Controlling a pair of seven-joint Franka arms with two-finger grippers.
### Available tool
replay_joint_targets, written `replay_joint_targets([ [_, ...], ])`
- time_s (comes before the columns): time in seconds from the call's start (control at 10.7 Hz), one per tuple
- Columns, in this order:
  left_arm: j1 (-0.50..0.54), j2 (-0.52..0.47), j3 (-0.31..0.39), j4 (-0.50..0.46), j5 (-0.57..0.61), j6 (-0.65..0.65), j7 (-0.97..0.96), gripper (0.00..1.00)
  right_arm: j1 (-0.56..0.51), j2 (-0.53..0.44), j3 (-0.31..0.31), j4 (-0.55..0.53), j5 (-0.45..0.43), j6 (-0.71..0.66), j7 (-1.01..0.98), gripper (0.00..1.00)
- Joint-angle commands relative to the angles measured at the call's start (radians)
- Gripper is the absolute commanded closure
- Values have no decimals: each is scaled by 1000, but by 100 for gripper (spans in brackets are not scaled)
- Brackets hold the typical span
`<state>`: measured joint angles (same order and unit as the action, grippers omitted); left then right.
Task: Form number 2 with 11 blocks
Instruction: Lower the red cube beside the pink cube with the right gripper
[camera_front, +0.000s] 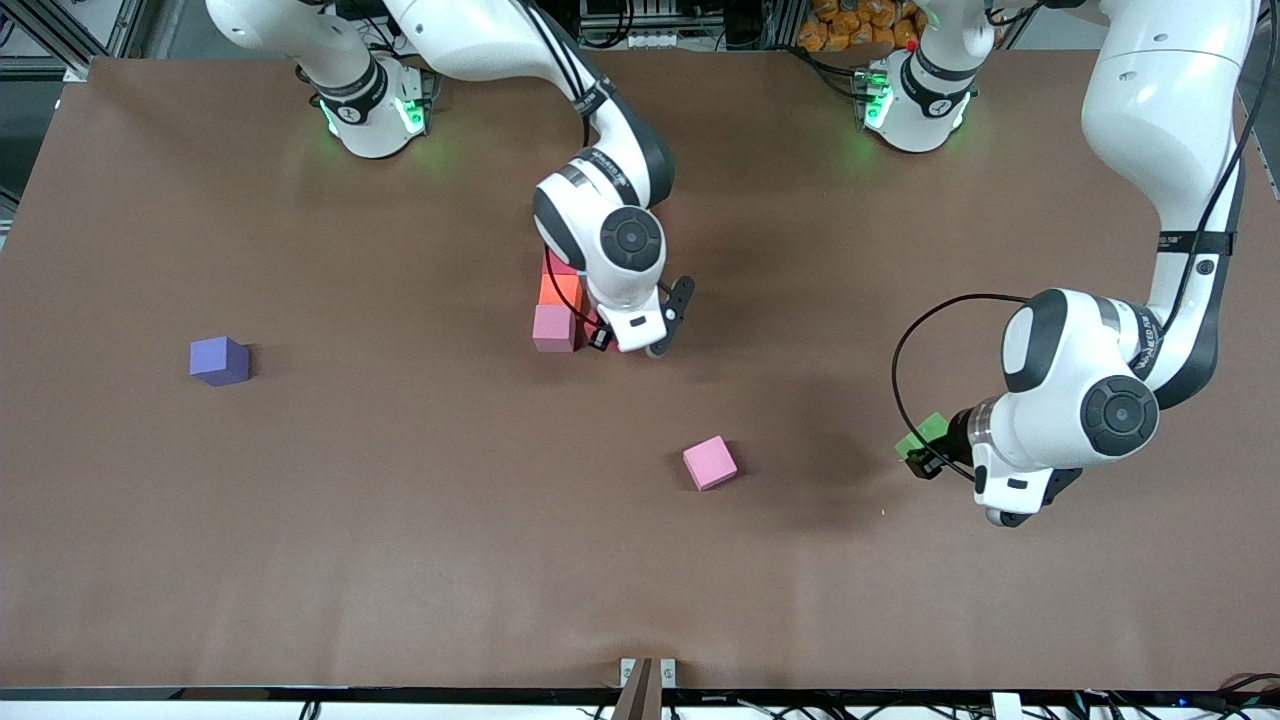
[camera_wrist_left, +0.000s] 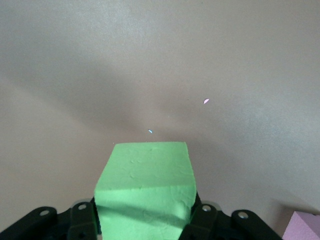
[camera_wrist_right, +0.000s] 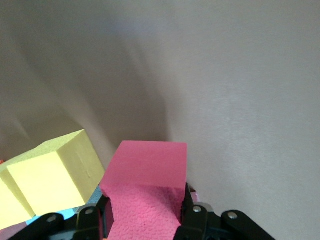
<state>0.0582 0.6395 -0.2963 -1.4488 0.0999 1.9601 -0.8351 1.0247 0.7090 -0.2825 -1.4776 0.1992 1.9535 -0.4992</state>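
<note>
Green block (camera_wrist_left: 145, 192) clamped in the left end effector (camera_wrist_left: 145, 220), fingers closed on its two sides, carried over bare table (camera_front: 400, 560) toward the left arm's end; seen in the front view as a green corner (camera_front: 922, 436) peeking out beside the wrist. Red block (camera_wrist_right: 146, 192) gripped likewise in the right end effector (camera_wrist_right: 145, 217), held over the middle of the table, just beside the blocks already laid there. Yellow blocks (camera_wrist_right: 47, 180) close beside that red one in the right wrist view, a sliver of blue under them. Of the number 2 (camera_front: 558, 305), only a short column visible in the front view, the rest hidden under the right arm's wrist: orange block (camera_front: 560, 290) touching a dusky pink block (camera_front: 554, 328) nearer the camera, a bit of red just above the orange. Loose pink block (camera_front: 710, 462) lying alone, tilted, nearer the camera than the column, between the two end effectors. Purple cube (camera_front: 219, 360) well apart toward the right arm's end.
</note>
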Motion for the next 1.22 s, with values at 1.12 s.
replay_joint_targets([
  [1.12,-4,-6,-4,-15,26,-3,-6,100,-3,58,17,43,-70,-22,-275,94],
])
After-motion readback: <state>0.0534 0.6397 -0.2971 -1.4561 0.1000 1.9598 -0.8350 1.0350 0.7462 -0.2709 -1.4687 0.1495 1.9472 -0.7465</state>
